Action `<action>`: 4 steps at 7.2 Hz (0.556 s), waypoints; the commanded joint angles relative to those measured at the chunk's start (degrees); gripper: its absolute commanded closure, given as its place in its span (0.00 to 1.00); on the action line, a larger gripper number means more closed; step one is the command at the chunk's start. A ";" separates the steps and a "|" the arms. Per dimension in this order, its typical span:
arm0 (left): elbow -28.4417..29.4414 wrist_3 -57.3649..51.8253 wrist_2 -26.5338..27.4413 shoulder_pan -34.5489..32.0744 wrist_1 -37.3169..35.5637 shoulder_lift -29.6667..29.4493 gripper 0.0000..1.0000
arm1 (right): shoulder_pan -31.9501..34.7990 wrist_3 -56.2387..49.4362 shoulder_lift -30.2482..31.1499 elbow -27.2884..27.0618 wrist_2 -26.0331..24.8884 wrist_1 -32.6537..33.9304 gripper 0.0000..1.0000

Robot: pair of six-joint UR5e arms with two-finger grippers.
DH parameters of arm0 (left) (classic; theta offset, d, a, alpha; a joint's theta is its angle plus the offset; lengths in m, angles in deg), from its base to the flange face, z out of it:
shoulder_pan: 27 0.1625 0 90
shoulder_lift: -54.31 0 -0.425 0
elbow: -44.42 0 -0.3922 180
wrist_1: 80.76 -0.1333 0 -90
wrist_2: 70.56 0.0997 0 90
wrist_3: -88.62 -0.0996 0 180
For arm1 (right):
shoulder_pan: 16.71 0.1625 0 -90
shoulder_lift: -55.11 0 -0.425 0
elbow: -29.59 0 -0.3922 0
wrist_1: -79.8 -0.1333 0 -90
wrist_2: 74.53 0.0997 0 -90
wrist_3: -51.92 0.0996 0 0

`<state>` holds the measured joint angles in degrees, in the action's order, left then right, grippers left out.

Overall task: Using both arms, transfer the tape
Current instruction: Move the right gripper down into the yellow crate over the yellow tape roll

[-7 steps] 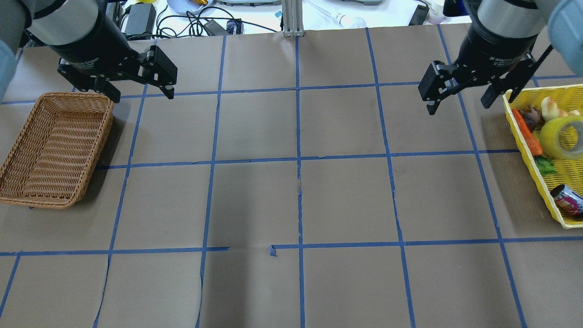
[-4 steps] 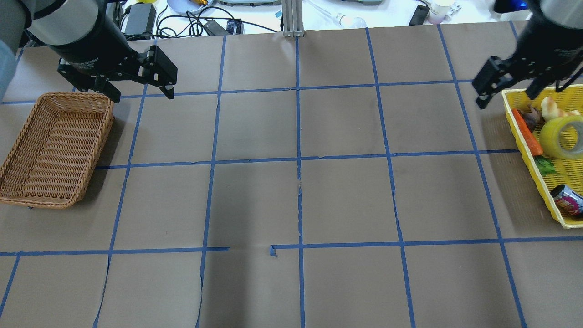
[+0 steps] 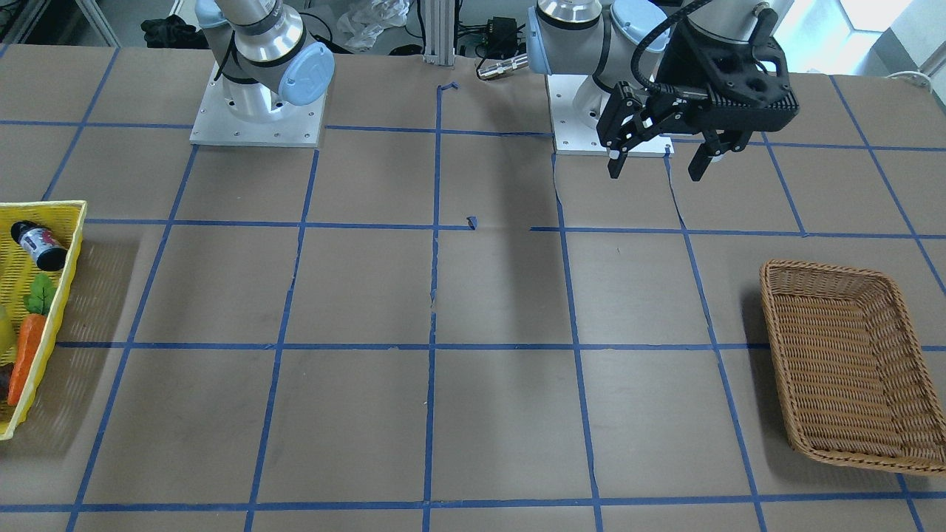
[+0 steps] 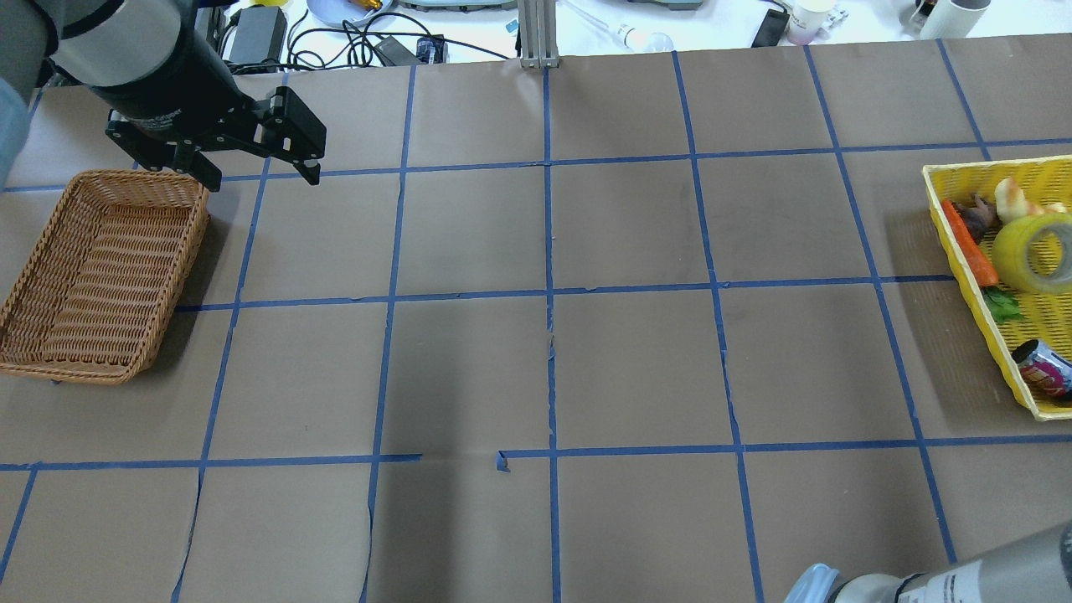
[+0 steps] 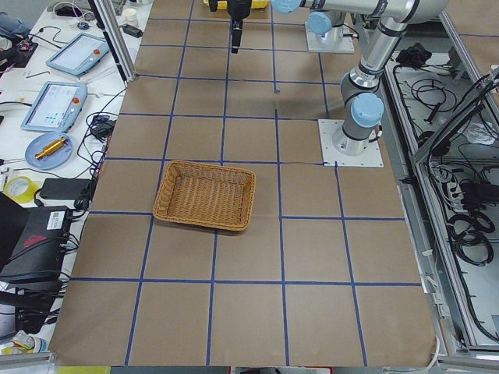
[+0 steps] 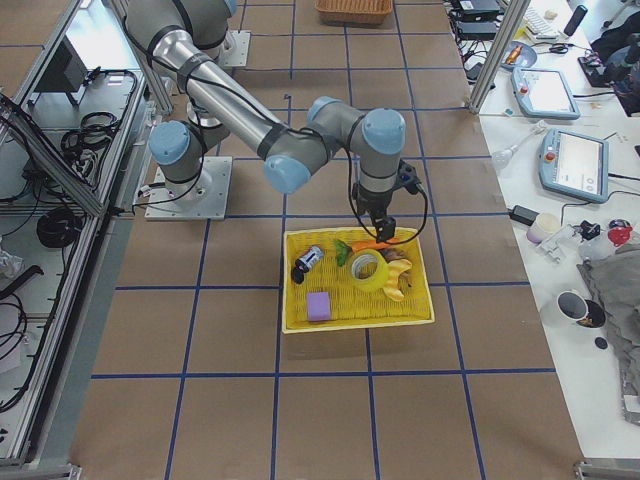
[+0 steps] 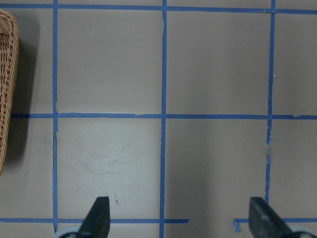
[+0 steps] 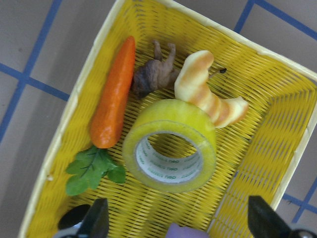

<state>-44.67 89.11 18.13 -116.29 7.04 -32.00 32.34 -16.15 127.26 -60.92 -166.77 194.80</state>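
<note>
Tape (image 8: pixel 174 115) lay hole-up in yellow basket (image 8: pixel 277 99), just beside carrot (image 8: pixel 115 96). Right gripper (image 8: pixel 179 220) hung over it, fingers wide apart, empty. Left gripper (image 4: pixel 261 172) hung above surface near wicker basket (image 4: pixel 180 276), fingers likewise spread, holding nothing.

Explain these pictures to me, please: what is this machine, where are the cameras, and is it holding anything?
A left arm and a right arm stand at a paper-covered table, each ending in a two-finger gripper. Four fixed cameras look from above, the front and both ends; two more sit on the wrists. The left gripper hangs open near a wicker basket. The right gripper hangs open above a yellow basket holding the tape, a carrot and other small items. Nothing is held.
</note>
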 commanded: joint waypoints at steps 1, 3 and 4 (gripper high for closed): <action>-0.21 0.12 0.00 0.00 0.00 0.18 0.00 | -1.06 -2.67 -5.68 -0.01 -1.27 7.14 0.00; -0.21 0.12 0.00 0.00 0.00 0.18 0.00 | -1.15 -5.83 -7.81 -1.14 -5.47 7.43 0.00; -0.21 0.04 0.00 0.00 0.09 0.18 0.00 | -1.15 -5.84 -7.81 -2.28 -5.50 7.52 0.00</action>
<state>-44.87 89.22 18.13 -116.29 7.08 -31.84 31.23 -21.37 119.99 -62.00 -171.26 202.04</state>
